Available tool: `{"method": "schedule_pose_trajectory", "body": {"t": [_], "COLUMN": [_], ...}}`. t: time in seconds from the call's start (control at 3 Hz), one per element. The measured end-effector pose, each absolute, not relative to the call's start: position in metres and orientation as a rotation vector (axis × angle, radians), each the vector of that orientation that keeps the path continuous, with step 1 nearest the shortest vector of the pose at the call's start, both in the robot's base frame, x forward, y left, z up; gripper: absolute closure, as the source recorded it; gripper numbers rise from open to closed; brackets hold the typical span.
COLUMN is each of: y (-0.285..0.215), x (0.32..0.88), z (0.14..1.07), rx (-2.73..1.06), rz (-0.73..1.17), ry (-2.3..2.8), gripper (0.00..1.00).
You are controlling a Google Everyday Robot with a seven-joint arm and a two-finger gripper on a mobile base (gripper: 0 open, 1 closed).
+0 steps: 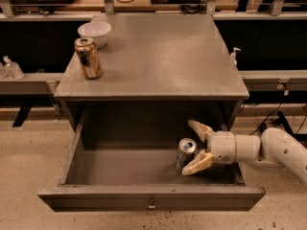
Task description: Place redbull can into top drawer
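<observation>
Silvery redbull can (185,153) in top drawer (151,198), splayed end effector (188,147) alongside

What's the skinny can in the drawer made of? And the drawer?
The redbull can looks like thin metal: its top shines silver. The top drawer looks like sheet metal with a dull grey finish, probably steel. The gripper, jaws open, reaches into the drawer by the can.

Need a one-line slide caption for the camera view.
Gripper, fingers open, reaches into the pulled-out top drawer beside the upright redbull can on its floor.
</observation>
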State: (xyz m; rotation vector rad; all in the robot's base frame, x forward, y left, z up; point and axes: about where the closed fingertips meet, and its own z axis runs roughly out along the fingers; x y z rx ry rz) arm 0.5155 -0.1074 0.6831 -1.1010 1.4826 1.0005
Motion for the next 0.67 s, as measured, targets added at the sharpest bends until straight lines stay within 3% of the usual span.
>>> {"method": "schedule_pose_trajectory", "body": {"t": [0.67], "y": [-0.125], "x": [0.497], "z": [0.738], "rx": [-1.051], "rz": [0.943], "ry": [1.365], "gripper": [0.0]}}
